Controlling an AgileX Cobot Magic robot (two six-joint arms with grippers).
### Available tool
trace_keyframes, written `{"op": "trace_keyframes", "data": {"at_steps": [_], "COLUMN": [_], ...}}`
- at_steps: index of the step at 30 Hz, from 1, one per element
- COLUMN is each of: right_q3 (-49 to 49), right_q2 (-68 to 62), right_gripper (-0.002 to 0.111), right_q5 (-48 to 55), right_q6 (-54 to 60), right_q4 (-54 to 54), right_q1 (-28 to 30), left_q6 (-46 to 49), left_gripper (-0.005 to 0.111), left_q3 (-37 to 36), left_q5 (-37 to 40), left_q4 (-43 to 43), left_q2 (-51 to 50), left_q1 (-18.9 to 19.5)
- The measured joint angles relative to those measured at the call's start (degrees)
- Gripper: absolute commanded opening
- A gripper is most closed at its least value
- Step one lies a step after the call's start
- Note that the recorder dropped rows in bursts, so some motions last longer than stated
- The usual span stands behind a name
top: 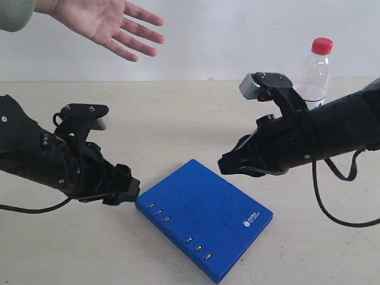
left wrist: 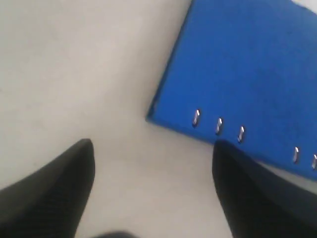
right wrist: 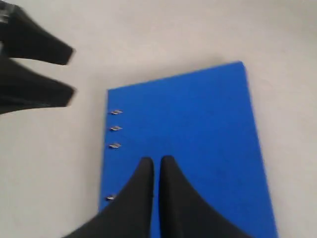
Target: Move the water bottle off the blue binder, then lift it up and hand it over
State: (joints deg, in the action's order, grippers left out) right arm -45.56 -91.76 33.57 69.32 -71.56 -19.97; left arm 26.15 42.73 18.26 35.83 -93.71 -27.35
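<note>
An open hand (top: 110,24) hangs at upper left, fingers spread. The left gripper (top: 124,191) sits low at the binder's (top: 205,217) corner, jaws wide apart and empty. The binder lies flat on the table (top: 178,119): bright blue, holes along its spine, a small white logo. The right gripper (top: 228,165) hovers over its far edge, fingers pinched together on nothing. The bottle (top: 313,74), clear with a red cap, stands upright behind the right arm, off the binder, base hidden. Only the exterior view shows bottle and hand.

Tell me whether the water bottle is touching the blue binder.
Apart. The exterior view shows the water bottle upright behind the right arm, well away from the blue binder lying flat nearer the camera.
</note>
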Motion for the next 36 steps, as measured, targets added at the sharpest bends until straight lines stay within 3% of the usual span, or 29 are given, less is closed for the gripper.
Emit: {"op": "trace_keyframes", "data": {"at_steps": [3,4,7,13,19,28,31,36], "right_q3": [-3.2,-4.7,-7.2,-7.7,-7.8,-7.8,-8.2,-8.5], "right_q2": [-4.0,-5.8,-9.1,-9.6,-10.8,-13.9,-15.4,-15.6], "right_gripper": [0.000,0.000,0.000,0.000,0.000,0.000,0.000,0.000], "right_q5": [-3.7,-4.0,-5.6,-10.8,-11.7,-5.6,-3.7,-1.1], "right_q6": [-15.9,-20.9,-28.7,-34.9,-49.7,-55.5,-54.7,-53.2], "right_q4": [16.7,21.2,30.3,38.0,53.6,59.4,60.8,60.8], "right_q1": [0.0,0.0,0.0,0.0,0.0,-0.6,-4.3,-8.8], "left_q6": [5.9,8.2,11.2,13.5,21.3,22.2,18.5,14.5], "left_gripper": [0.048,0.032,0.005,0.005,0.005,0.005,0.005,0.005], "left_q3": [-1.2,-1.8,-4.2,-6.7,-6.2,5.9,11.2,13.8], "left_q5": [3.7,5.1,7.4,6.4,7.3,11.2,10.8,6.0], "left_q4": [6.4,8.8,11.7,14.4,24.3,27.1,23.9,19.6], "left_q2": [0.0,0.0,0.0,0.0,-4.4,-16.3,-18.4,-18.4], "left_q1": [-0.1,-0.2,-0.4,-0.4,-0.4,-0.5,-0.5,-0.1]}}
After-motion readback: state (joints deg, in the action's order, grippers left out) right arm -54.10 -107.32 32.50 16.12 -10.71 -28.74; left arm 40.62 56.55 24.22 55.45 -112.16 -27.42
